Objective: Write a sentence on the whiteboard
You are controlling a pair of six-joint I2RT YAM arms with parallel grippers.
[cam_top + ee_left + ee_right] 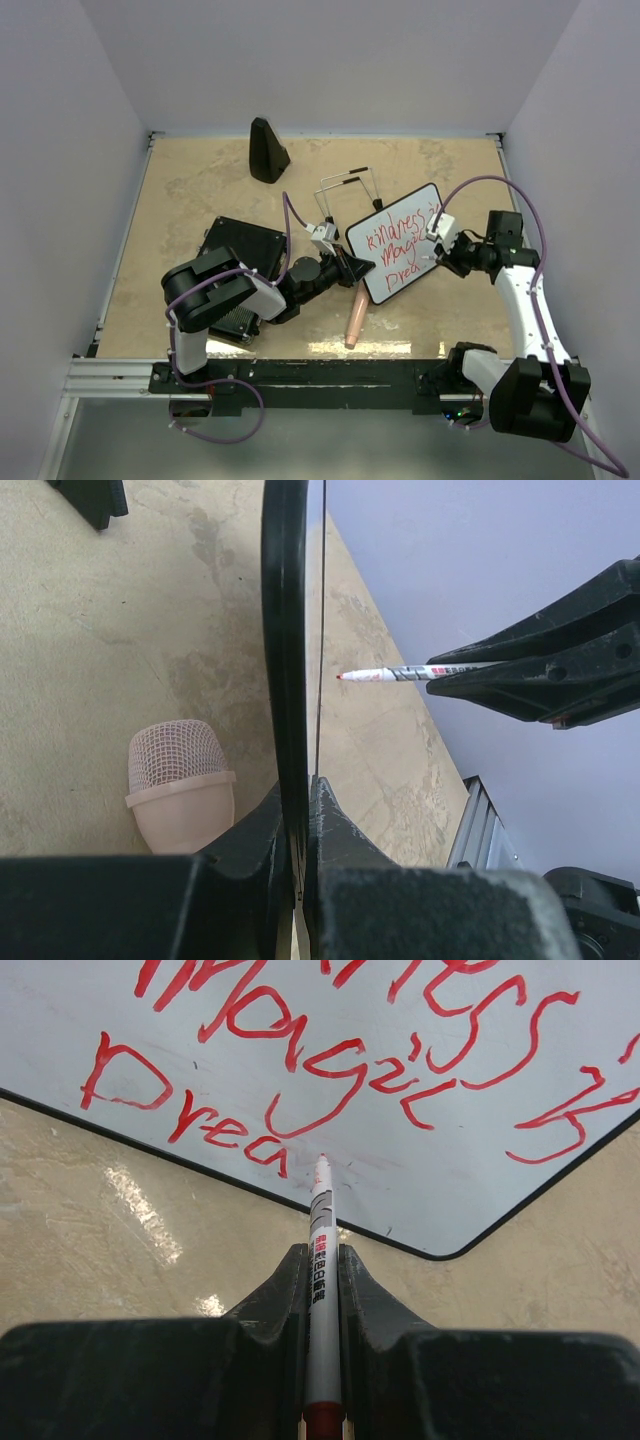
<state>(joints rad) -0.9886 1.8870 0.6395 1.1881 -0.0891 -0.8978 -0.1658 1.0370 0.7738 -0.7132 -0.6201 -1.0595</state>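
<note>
Left claw [352,268] clamps the edge of the whiteboard [400,245] at mid surface [190,190]; right claw [320,1270] pinches a red marker [321,1210], tip seemingly just off the board. Hard pressure could swivel the board in that one-edge grip, skewing strokes

Beige table [190,185] carries black wedge [268,152], black case [245,240], pink mesh-headed stick [355,322].

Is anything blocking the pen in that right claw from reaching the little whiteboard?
Nothing visible. The right gripper holds the marker with its tip aimed at the whiteboard, just past the red writing, only open space between.
</note>
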